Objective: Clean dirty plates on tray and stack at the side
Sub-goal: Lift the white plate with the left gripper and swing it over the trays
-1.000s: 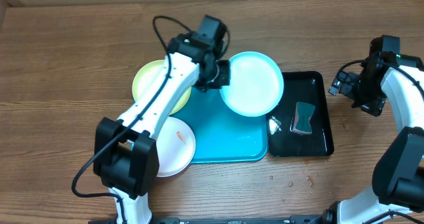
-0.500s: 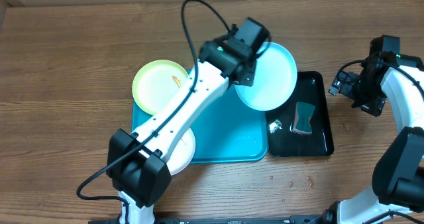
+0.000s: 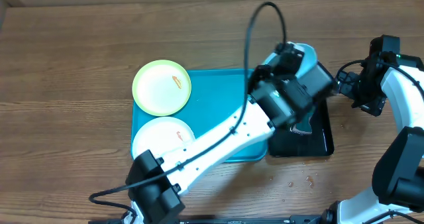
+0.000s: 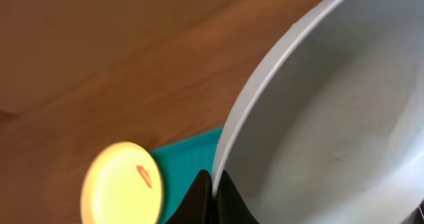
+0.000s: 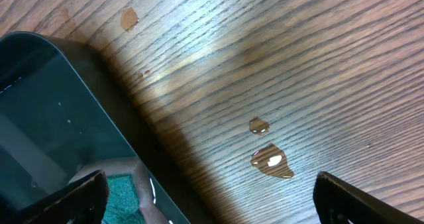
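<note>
Pale blue plate (image 4: 318, 118) seemingly pinched in left hand (image 4: 213, 186).

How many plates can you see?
3. The green plate sits on the tray's far-left corner, the white plate on its near-left corner, and the left gripper holds the pale blue plate, mostly hidden overhead.

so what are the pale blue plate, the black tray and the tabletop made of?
The pale blue plate: probably plastic, satin; thin moulded rim, soft even sheen. The black tray: likely glossy plastic; mirror-like reflections, rounded corner. The tabletop: wood or wood-look laminate, cannot tell which; visible grain, and droplets bead on it, so seemingly sealed.
</note>
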Robot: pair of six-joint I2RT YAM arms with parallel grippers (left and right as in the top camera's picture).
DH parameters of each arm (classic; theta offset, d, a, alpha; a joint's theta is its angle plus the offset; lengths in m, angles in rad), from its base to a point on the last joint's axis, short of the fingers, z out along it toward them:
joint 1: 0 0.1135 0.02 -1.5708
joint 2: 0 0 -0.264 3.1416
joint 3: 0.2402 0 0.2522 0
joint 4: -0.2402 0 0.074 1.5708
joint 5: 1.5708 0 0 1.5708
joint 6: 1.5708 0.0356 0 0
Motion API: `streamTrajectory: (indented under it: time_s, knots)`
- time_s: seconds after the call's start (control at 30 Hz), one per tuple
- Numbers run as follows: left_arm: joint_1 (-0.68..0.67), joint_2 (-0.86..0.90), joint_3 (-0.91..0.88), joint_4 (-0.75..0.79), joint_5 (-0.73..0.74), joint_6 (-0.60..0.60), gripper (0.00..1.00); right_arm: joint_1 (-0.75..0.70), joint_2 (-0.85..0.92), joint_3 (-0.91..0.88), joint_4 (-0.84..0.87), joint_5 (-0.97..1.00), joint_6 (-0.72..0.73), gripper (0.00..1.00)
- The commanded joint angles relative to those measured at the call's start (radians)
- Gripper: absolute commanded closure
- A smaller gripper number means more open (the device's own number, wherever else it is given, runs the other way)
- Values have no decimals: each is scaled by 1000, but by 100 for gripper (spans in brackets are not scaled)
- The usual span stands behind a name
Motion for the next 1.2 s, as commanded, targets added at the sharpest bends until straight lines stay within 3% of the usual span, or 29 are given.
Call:
streamTrajectory:
  time_s: [0.0, 0.2, 0.53, 0.9, 1.17]
  knots:
    - [-35, 2, 30, 12, -147, -9, 96, -2, -13, 14, 9, 1, 4, 0]
    - [-38, 2, 30, 49, -170, -11, 96, -2, -13, 14, 9, 1, 4, 0]
    - [-79, 1, 30, 186, -414, 221, 96, -2, -13, 14, 9, 1, 4, 0]
    - [-91, 1, 30, 183, -409, 224, 96, -2, -13, 14, 9, 1, 4, 0]
    - [-89, 2, 30, 182, -306, 224, 96, -2, -13, 14, 9, 1, 4, 0]
